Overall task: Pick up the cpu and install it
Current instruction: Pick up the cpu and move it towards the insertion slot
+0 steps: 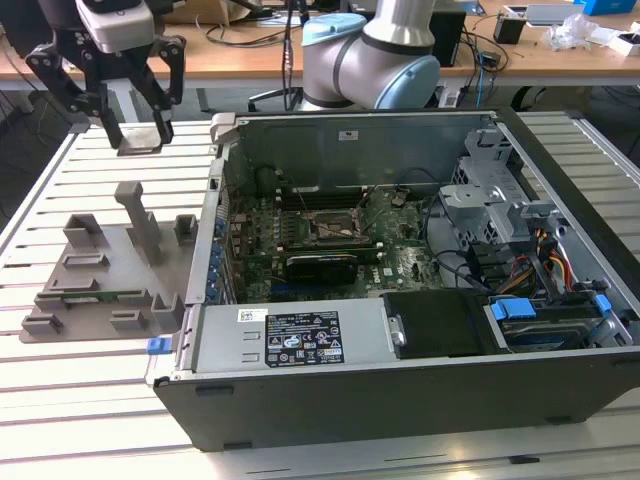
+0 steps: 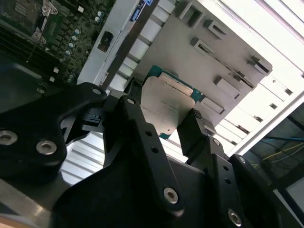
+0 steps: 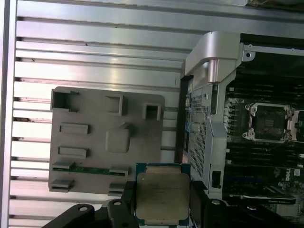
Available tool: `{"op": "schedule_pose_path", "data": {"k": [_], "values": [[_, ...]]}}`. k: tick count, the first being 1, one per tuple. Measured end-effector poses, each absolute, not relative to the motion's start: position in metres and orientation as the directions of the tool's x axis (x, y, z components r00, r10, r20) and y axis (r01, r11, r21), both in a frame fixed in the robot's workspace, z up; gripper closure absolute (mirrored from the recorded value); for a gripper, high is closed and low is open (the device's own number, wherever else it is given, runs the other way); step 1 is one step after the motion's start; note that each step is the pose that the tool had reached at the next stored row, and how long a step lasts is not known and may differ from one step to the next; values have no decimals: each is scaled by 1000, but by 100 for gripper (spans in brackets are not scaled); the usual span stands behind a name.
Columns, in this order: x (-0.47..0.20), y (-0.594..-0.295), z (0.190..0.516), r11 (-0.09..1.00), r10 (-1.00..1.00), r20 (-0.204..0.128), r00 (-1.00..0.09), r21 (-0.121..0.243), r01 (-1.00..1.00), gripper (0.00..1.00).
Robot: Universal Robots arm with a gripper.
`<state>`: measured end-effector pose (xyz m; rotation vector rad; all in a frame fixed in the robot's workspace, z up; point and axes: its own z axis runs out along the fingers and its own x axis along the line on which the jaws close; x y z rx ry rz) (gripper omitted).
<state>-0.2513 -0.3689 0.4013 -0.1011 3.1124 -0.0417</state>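
Cpu (image 2: 166, 107) between end effector (image 2: 165, 115) fingers (image 2: 194, 134), its side edges behind them.

No word or number except DELL on the motherboard can be made out anywhere in the scene. A black label (image 1: 303, 340) crowded with white print and small marks sits on the grey metal cover (image 1: 220, 345) along the near side of the open computer case (image 1: 400, 405); its lines are too fine to read. At the label's end toward the exterior view's left is a white sticker (image 1: 250, 358), illegible. A second small white sticker (image 1: 349, 135) stands on the case's inner back wall, its print equally unreadable. The metal top of the cpu (image 3: 162, 197) shows only faint, indistinct marks in the first wrist view.
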Motion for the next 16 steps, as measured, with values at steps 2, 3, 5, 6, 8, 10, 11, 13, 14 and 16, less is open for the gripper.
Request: {"op": "schedule_pose_path", "data": {"k": [2,3,5,6,8,10,11,13,14,16], "values": [[-246,-369,401,998,-65,-26,-998,-28,-65,45],[-244,-369,401,998,-65,-26,-998,-28,-65,45],[-238,-369,401,998,-65,-26,-998,-28,-65,45],[-234,-368,401,998,-65,-26,-998,-28,-64,45],[-229,-368,401,998,-65,-26,-998,-28,-64,45],[-220,-368,401,998,-65,-26,-998,-28,-65,45],[-216,-368,401,998,-65,-26,-998,-28,-65,45],[-212,-367,401,998,-65,-26,-998,-28,-64,45],[-209,-367,401,998,-65,-26,-998,-28,-64,45],[-204,-367,401,998,-65,-26,-998,-28,-65,45]]}}
